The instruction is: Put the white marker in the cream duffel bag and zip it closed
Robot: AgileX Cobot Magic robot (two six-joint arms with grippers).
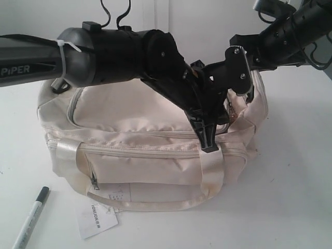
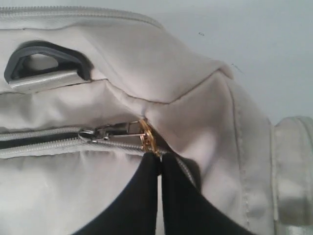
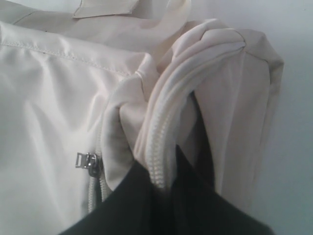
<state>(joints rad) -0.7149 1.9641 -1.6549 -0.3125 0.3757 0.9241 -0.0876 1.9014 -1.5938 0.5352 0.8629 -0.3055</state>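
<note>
You have a plain white tabletop [image 1: 290,197] running flat across your whole working area, meeting a pale grey-white wall [image 1: 207,21] at the back that carries thin vertical seams [image 1: 162,15], all of it under soft, even light that throws only faint shadows
</note>
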